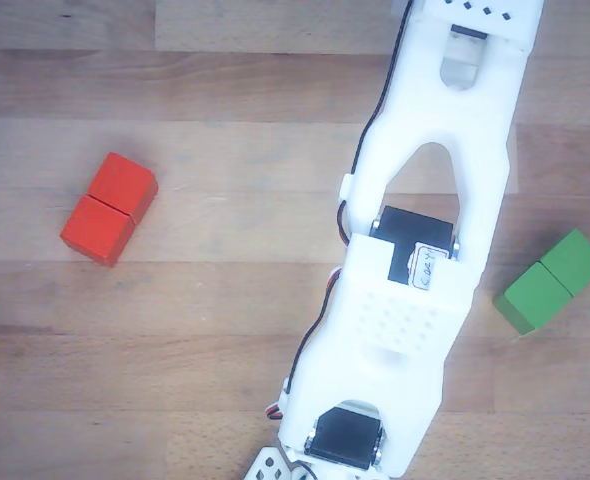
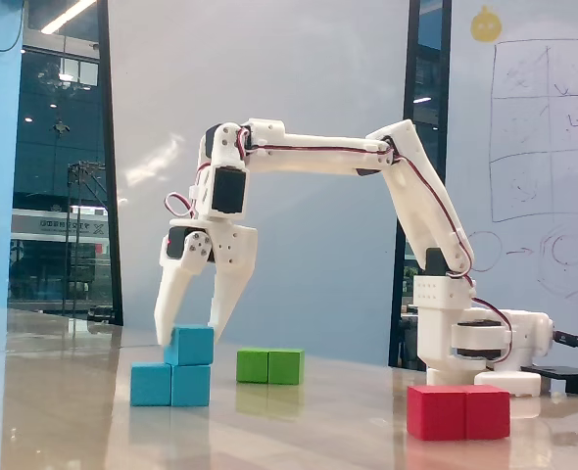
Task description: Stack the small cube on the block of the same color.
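Fixed view: gripper point(image 2: 189, 335) hangs fingers-down over the small cube point(image 2: 191, 346), jaws spread a bit wider than the cube; left finger looks slightly off its left face, right finger at its right top edge, contact unclear. Cube sits on the blue oblong block point(image 2: 170, 385), towards its right half. Green block point(image 2: 269, 366) farther right, red block point(image 2: 458, 411) near right. Other view: arm hides both blue pieces.

Matte small cube point(image 2: 192, 345), white plastic arm point(image 1: 430, 250), wood-grain table point(image 1: 205, 90).

White arm outstretched, pincer point(image 2: 188, 333) pointing straight down, fingers spread apart.
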You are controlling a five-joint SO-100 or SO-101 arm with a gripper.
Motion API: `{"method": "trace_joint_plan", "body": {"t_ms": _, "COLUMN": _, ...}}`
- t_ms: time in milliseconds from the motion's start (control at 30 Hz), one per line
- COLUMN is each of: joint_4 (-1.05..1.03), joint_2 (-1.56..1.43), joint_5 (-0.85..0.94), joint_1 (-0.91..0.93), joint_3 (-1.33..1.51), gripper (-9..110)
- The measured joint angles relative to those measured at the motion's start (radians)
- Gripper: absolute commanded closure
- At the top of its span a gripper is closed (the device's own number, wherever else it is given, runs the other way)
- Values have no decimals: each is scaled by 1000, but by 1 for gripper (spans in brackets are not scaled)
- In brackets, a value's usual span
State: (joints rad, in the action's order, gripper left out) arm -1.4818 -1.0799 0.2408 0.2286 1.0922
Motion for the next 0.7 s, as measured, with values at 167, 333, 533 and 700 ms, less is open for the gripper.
{"method": "trace_joint_plan", "body": {"t_ms": 167, "joint_4": 0, "joint_2": 0, "joint_5": 0, "joint_1": 0, "joint_3": 0, "gripper": 64}}
{"method": "trace_joint_plan", "body": {"t_ms": 333, "joint_4": 0, "joint_2": 0, "joint_5": 0, "joint_1": 0, "joint_3": 0, "gripper": 64}}
{"method": "trace_joint_plan", "body": {"t_ms": 533, "joint_4": 0, "joint_2": 0, "joint_5": 3, "joint_1": 8, "joint_3": 0, "gripper": 66}}
{"method": "trace_joint_plan", "body": {"t_ms": 700, "joint_4": 0, "joint_2": 0, "joint_5": 2, "joint_1": 67, "joint_3": 0, "gripper": 67}}
